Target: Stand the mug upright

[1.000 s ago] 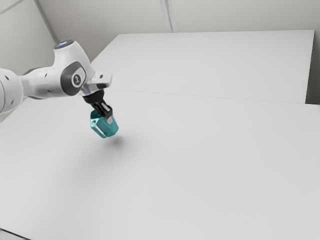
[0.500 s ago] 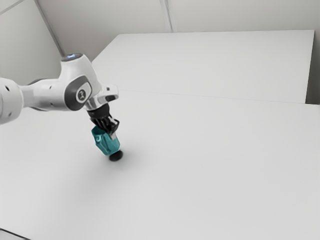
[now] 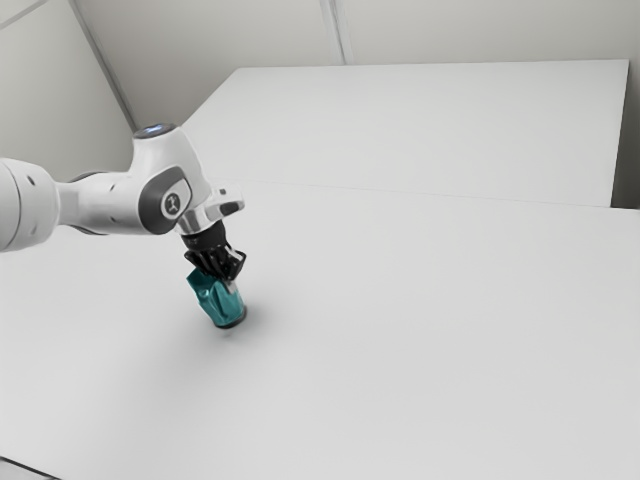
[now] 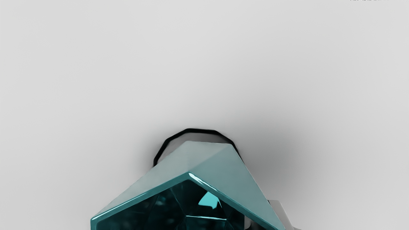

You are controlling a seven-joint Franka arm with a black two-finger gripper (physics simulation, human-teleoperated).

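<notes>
- The gripper (image 3: pixel 230 283), left of centre in the exterior view, is closed on the wall of the mug (image 3: pixel 217 300); a pale fingertip (image 4: pixel 280 210) is seen against the outside of that wall at the lower right of the wrist view, and the other finger seems to be set inside the mouth (only a dark sliver is offered there, so this is read with some caution).
- By such a pinch the mouth is left largely free and the base is kept pointing downward, presumably so that the mug can be stood on it.
- The mug is held tilted, its mouth turned toward the upper left of the exterior view and its base toward the lower right; it cannot yet be called upright.
- Around the base, a dark ring (image 4: pixel 201 130) is seen in the wrist view. Whether the table (image 3: pixel 420 330) is touched by the base cannot be told.
- For the task to be met, the lean would have to be taken out until the base is borne flat; if the grip were opened at this slant, the mug could topple.
- From the left edge of the exterior view, the white arm (image 3: pixel 110 203) is extended over the table.
</notes>
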